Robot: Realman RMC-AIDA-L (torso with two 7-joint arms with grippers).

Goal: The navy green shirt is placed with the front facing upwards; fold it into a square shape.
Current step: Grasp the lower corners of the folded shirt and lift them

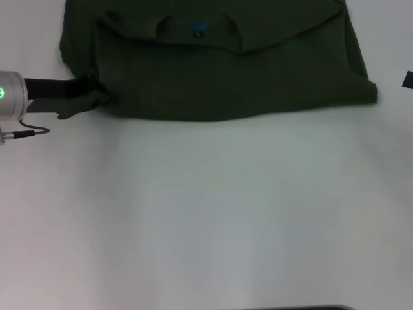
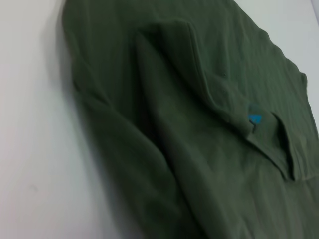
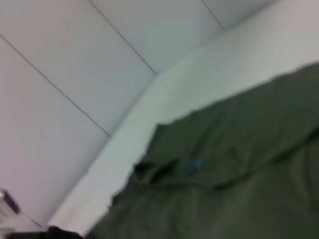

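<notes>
One garment is on the table (image 1: 206,213): the navy green shirt (image 1: 219,71), lying at the far side of the white surface, already doubled into a broad band, with the collar (image 1: 197,32) and its neck tag (image 1: 198,30) exposed on top. The near folded edge is seen to run roughly straight; the right end is slightly ragged. The left gripper (image 1: 97,93) is placed at the left end of the band, its dark fingers touching the cloth at the near left corner; whether the jaws are clamped on fabric or merely resting against it cannot be told. The right gripper is not seen in the head view; only a dark sliver shows at that edge, unidentified. Judgement: taking both near corners, one in each gripper, is the step in hand. It would be done well if all layers at each corner were pinched together, so that no layer is dragged askew. Writing: a blue mark is visible on the neck tag, unreadable; no chest lettering is exposed.
</notes>
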